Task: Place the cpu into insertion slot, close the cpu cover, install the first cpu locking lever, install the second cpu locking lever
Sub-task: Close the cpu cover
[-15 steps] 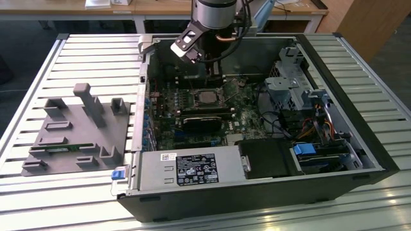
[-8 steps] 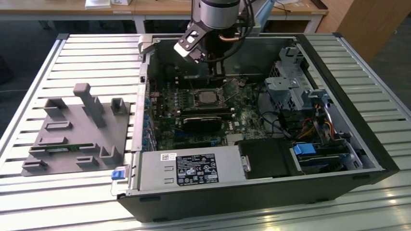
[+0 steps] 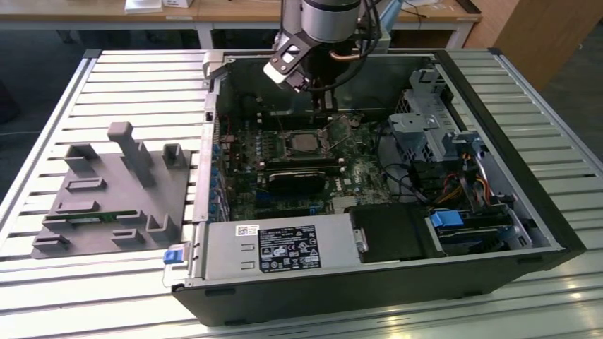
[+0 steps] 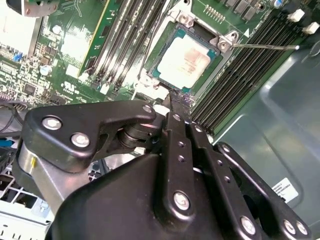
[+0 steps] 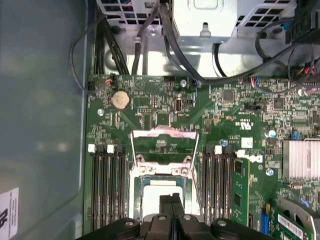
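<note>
While I'm watching the feeds, the gripper (image 5: 170, 200) is hanging low inside the open pc case (image 3: 311, 300). Its fingers are pressed together w/ nothing btwn them that I can make out. In the second wrist view the tips are sitting right at one edge of the insertion slot (image 4: 199, 32); I can't tell if they're touching it. The cpu (image 4: 187, 57) is lying flat in that slot, pale metal face up. The cpu cover (image 5: 162, 131) is standing flipped open on the far side of the slot from the gripper (green board is showing through its window). A thin lever rod (image 4: 265, 46) is sticking out sideways from the socket corner, across the memory slots (image 4: 250, 65). Outside the case, a grey fixture block (image 3: 113, 191) is resting on the slatted table (image 3: 94, 85), toward the exterior view's left.
</note>
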